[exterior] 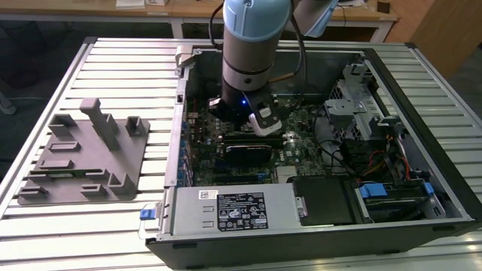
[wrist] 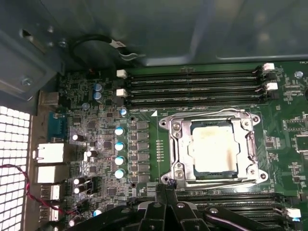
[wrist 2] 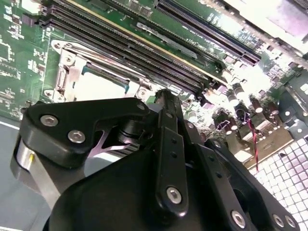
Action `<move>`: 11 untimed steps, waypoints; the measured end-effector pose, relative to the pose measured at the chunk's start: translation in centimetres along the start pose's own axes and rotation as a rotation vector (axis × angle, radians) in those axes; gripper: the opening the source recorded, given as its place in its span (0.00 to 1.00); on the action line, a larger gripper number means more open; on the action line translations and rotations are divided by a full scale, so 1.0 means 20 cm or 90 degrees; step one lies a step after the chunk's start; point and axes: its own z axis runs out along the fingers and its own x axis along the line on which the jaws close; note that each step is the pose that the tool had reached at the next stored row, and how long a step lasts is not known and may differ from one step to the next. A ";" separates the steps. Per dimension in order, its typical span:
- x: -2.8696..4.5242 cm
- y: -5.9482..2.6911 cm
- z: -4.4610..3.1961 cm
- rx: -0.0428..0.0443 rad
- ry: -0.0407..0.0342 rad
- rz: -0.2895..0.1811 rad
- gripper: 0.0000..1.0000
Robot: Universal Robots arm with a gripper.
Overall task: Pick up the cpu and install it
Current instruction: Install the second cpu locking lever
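Note:
The cpu [wrist: 212, 150], a pale silver square with a brownish smear on top, lies flat inside the metal socket frame [wrist: 175, 144] on the green motherboard. It also shows as a bright square [wrist 2: 98, 87] in the second wrist view. My gripper [wrist: 166, 185] hangs just beside the socket's edge, its black fingers drawn together to a point, shut with nothing between them. The fingertip end [wrist 2: 164, 95] sits a short way off the cpu. In the exterior view the gripper [exterior: 260, 129] reaches down into the open computer case, over the motherboard.
The case walls [exterior: 188, 113] close in around the arm. Black memory slots [wrist: 192, 86] run beside the socket. A black rectangular component [exterior: 252, 151], a power supply [exterior: 233, 212] and a drive cage [exterior: 362, 113] crowd the case. A grey tray with blocks [exterior: 83, 158] lies at the exterior view's left.

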 end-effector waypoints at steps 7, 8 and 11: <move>-0.044 0.022 0.003 0.0053 -0.0015 0.006 0.11; -0.046 0.030 0.004 0.0072 -0.0017 0.006 0.11; -0.051 0.053 0.009 0.0101 -0.0021 0.007 0.11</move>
